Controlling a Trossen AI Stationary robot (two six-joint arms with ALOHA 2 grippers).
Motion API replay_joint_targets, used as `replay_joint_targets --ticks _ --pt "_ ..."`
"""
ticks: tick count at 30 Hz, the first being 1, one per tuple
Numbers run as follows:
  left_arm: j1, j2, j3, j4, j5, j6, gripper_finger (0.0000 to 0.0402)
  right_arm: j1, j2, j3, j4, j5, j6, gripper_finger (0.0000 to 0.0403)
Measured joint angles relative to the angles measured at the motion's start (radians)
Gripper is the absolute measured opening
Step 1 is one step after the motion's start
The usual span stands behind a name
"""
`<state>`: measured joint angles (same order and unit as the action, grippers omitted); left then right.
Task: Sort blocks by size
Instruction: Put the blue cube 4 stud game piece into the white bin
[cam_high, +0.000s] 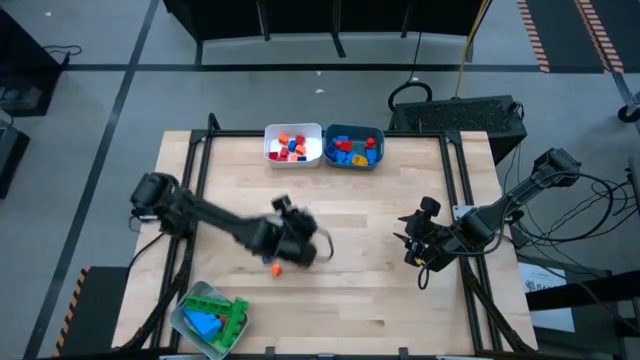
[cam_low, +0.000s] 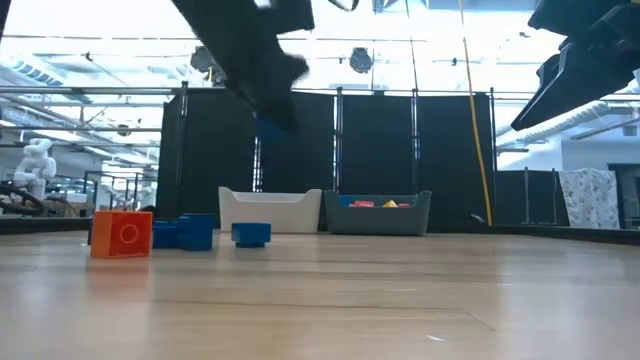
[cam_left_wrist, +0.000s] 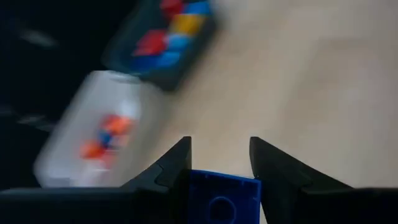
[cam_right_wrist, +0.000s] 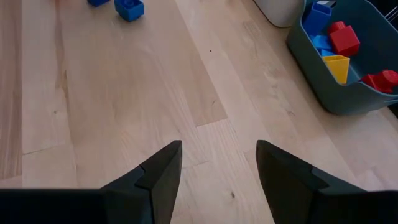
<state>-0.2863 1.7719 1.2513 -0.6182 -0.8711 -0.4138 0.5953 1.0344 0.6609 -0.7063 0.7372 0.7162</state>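
Jaws of the left gripper (cam_left_wrist: 219, 163) clench a blue block (cam_left_wrist: 222, 195) in the left wrist view, while from above that gripper (cam_high: 297, 243) hangs mid-worktop (cam_high: 370, 230) beside an orange block (cam_high: 276, 268) — white bin (cam_high: 293, 146) and teal bin (cam_high: 353, 147) at the far edge. Low view: more blue blocks (cam_low: 250, 234) lie loose. Right wrist view: the right gripper (cam_right_wrist: 219, 163) waits, jaws released — nothing held.

- No legible text, label, brand, number or sign anywhere: none on the blocks (cam_right_wrist: 129, 9), the bins, the table (cam_high: 370, 230), the arms or the room behind.
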Motion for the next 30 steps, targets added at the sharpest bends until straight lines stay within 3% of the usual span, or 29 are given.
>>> replay_joint_targets --ticks 4,8,11,17,20,25,30 --pt "0.171 -0.057 -0.016 -0.002 -0.072 0.088 0.0140 0.000 0.000 0.000 -0.001 -0.001 0.000 0.0192" --pt "0.346 -0.086 -0.041 0.015 -0.060 0.127 0.0140 0.000 0.000 0.000 0.000 -0.052 0.005 0.0192" --pt "0.461 -0.093 -0.083 0.085 -0.001 0.170 0.0140 0.000 0.000 0.000 0.000 -0.106 0.005 0.0192" --pt "0.651 -0.096 -0.185 0.413 0.226 0.281 0.0140 0.000 0.000 0.000 0.000 -0.173 0.005 0.0192" --pt "0.723 -0.097 -0.208 0.546 0.263 0.305 0.0140 0.000 0.000 0.000 0.000 -0.173 0.005 0.0192" --pt "0.809 -0.096 -0.228 0.603 0.312 0.272 0.0141 0.000 0.000 0.000 0.000 -0.175 0.005 0.0192" --pt "0.833 -0.096 -0.228 0.610 0.431 0.212 0.0188 0.000 0.000 0.000 0.000 -0.175 0.005 0.0192"
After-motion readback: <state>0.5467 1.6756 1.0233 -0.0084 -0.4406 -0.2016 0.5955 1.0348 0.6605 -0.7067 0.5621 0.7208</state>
